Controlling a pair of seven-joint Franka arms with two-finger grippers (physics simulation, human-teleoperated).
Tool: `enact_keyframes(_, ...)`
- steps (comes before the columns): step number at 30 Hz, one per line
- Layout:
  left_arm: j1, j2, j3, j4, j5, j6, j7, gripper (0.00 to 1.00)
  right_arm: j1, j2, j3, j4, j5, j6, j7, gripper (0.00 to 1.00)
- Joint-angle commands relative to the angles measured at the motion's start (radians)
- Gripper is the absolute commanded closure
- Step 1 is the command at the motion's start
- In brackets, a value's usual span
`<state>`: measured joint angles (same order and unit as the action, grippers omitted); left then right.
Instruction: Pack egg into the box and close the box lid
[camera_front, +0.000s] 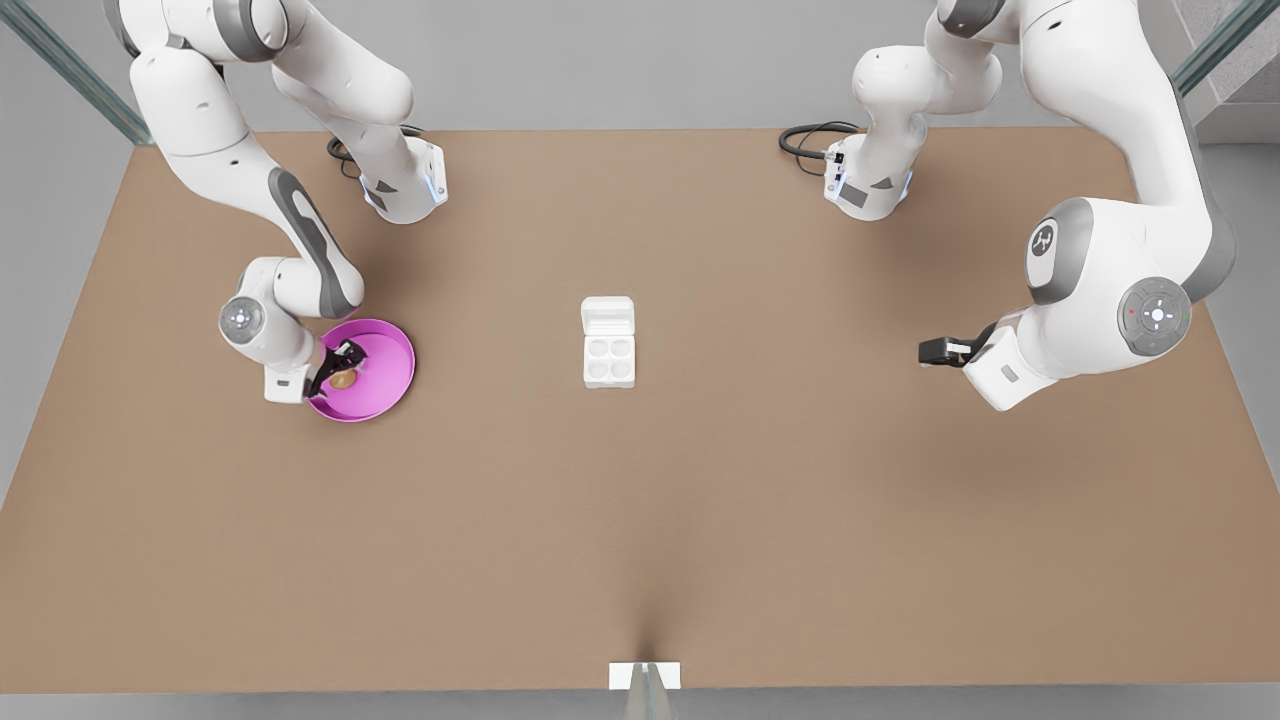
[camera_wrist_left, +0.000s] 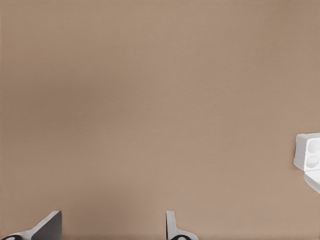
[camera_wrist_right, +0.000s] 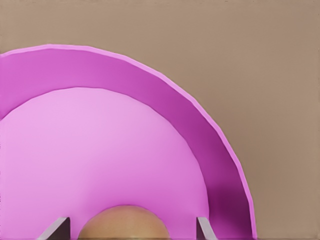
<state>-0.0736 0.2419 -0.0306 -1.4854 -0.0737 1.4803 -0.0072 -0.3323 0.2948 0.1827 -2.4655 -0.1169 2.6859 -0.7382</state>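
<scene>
The tan-brown egg (camera_front: 343, 380) (camera_wrist_right: 124, 222) lies in the pink plate (camera_front: 388, 345) (camera_wrist_right: 125, 70) at the front view's left. My right gripper (camera_front: 338, 368) (camera_wrist_right: 132, 226) is down in the plate, open, with one finger on each side of the egg and a small gap to each. The white box (camera_front: 609, 361) sits mid-table with its four wells bare. Its box lid (camera_front: 608, 315) is folded back flat behind it. At the front view's right my left gripper (camera_front: 930, 350) (camera_wrist_left: 112, 227) waits above bare table, open and holding nothing. An edge of the box (camera_wrist_left: 310, 152) shows in the left wrist view.
Both arm bases (camera_front: 405, 190) (camera_front: 868, 190) stand at the table's far edge, each with a black cable beside it. A small white marker (camera_front: 644, 675) sits at the near edge. Bare brown table (camera_front: 800, 480) lies between the plate, the box and the left gripper.
</scene>
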Motion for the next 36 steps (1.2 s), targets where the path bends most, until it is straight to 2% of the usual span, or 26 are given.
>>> enact_keyframes(1, 0.000, -0.001, 0.000, 0.000, 0.000, 0.000, 0.000, 0.00, 0.001, -0.005, 0.001, 0.000, 0.000, -0.017, -0.038, 0.15)
enact_keyframes(4, 0.000, -0.001, 0.000, 0.000, 0.000, 0.000, 0.000, 0.00, -0.001, -0.005, 0.001, -0.001, 0.000, -0.017, -0.038, 0.18)
enact_keyframes(16, 0.000, -0.001, 0.000, 0.000, 0.000, 0.000, 0.000, 0.00, -0.001, 0.006, 0.000, 0.000, 0.000, -0.015, -0.038, 0.22)
enact_keyframes(18, 0.000, -0.001, 0.000, -0.001, 0.000, 0.000, 0.000, 0.00, 0.001, 0.006, 0.000, 0.000, 0.002, -0.015, -0.038, 0.27)
enact_keyframes(36, 0.000, 0.007, 0.001, 0.000, 0.000, 0.000, 0.001, 0.00, -0.001, -0.008, 0.000, 0.002, 0.002, -0.047, -0.049, 0.29)
